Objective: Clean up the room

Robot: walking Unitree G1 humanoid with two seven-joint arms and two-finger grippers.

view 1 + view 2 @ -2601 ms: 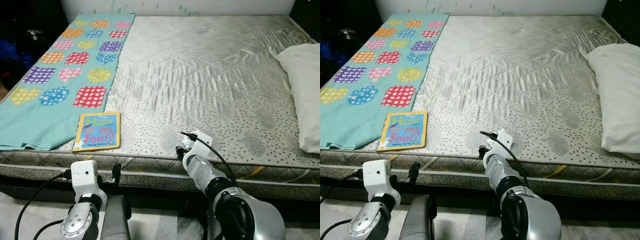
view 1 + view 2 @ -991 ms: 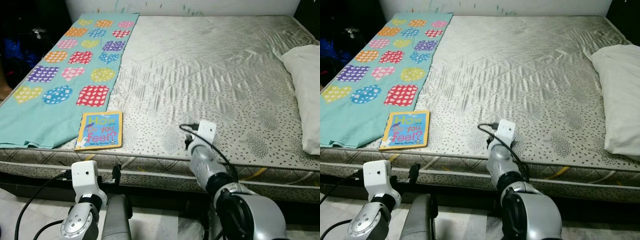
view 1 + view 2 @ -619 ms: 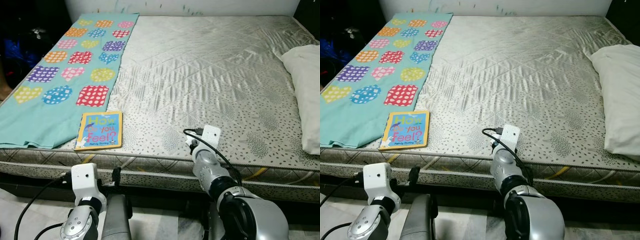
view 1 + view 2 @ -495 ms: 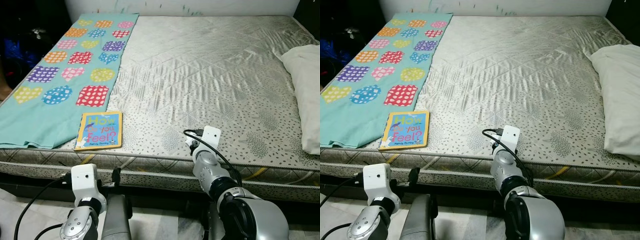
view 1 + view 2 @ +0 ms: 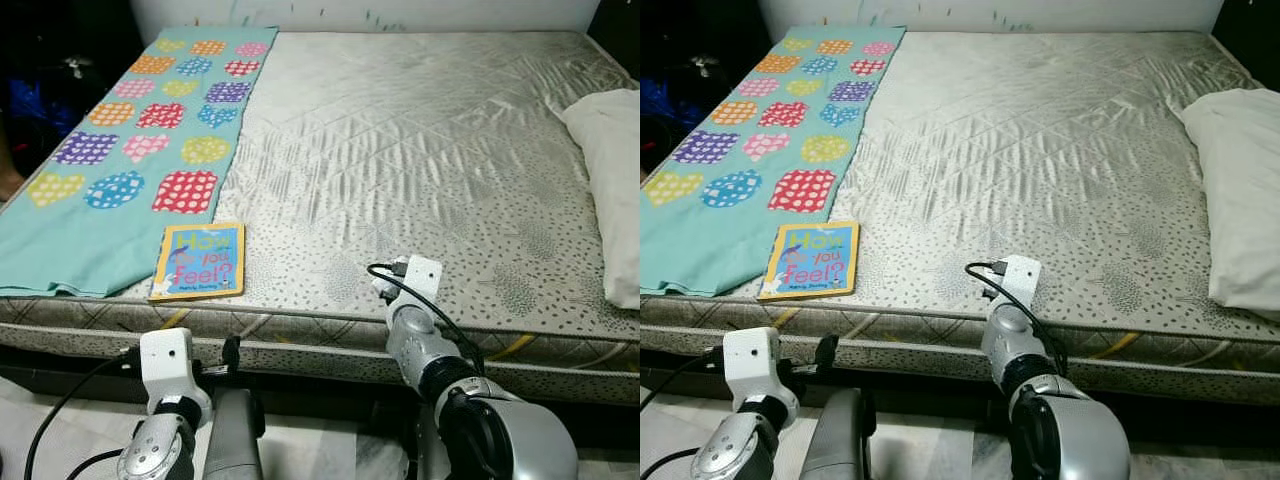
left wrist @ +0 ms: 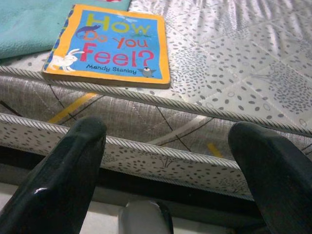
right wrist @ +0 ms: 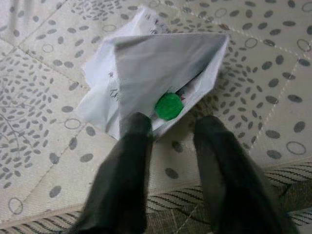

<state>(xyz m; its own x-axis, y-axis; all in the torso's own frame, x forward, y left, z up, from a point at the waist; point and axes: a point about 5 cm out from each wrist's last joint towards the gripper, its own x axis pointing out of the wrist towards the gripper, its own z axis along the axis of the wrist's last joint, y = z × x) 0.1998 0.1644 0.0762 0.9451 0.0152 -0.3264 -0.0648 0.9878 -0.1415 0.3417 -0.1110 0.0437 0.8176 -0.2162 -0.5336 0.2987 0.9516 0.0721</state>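
Note:
A crumpled white paper [image 7: 161, 73] with a green dot lies on the grey patterned mattress [image 5: 400, 130] near its front edge. My right gripper [image 7: 170, 127] is open, and the paper's lower tip sits between its fingers [image 7: 132, 146]. In the eye views my right wrist [image 5: 415, 300] hangs over that spot and covers the paper. A children's book [image 5: 197, 261] with a blue and yellow cover lies flat at the front left of the mattress. My left gripper [image 6: 170, 129] is open and held low in front of the bed's side, below the book [image 6: 109, 45].
A teal blanket [image 5: 110, 170] with coloured hearts covers the bed's left strip, its edge beside the book. A white pillow [image 5: 610, 170] lies at the right edge. Dark clutter [image 5: 50, 90] sits on the floor left of the bed.
My right wrist has shifted slightly right and back toward the bed's front edge. The left arm, book and blanket stay put.

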